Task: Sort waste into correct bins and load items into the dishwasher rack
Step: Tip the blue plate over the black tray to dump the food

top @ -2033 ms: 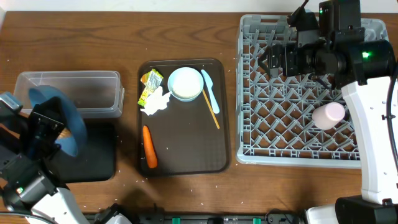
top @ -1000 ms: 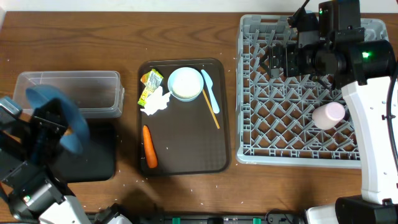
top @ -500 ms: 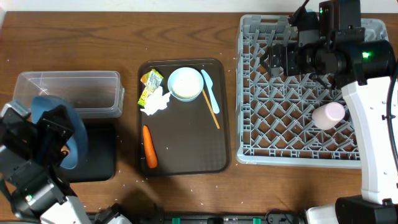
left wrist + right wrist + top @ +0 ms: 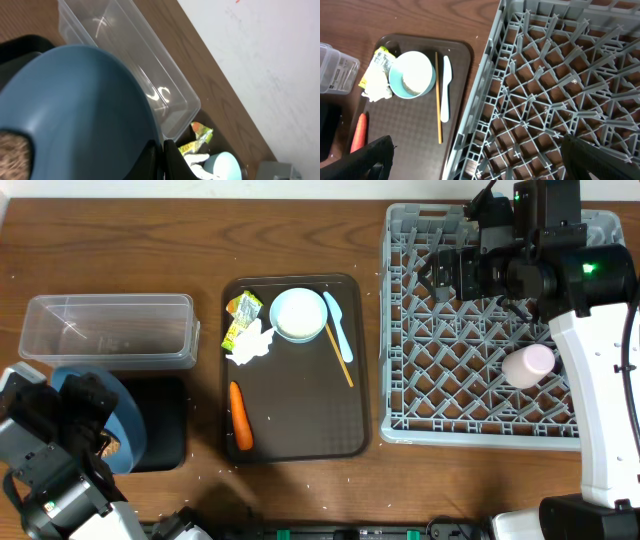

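The left end effector [image 4: 161, 160] is clamping the rim of the dark blue plate [image 4: 112, 418], w/ its fingers pinching either side of the edge in the wrist view. The plate is tilting steeply over the black tray [image 4: 165, 430], covering its camera-left part, just below the clear box [image 4: 110, 330]. A solid brown piece with a dark edge is sitting on the plate's face near its low edge. The right end effector [image 4: 477, 147] is hovering above the grey rack [image 4: 480, 438] near its far corner, fingers wide apart & gripping nothing. A pink cup [image 4: 528, 364] is resting in the rack. On the brown serving tray [image 4: 300, 430], mid-tabletop [image 4: 300, 230], the white bowl [image 4: 298, 314] is sitting at the far end w/ the light blue utensil [image 4: 337, 326] just beside it & the chopsticks [image 4: 343, 358] running alongside. The wrapper [image 4: 241, 315] & tissue [image 4: 252, 343] are lying at the bowl's other side. The carrot [image 4: 240, 416] is lying apart, nearer the tray's front.
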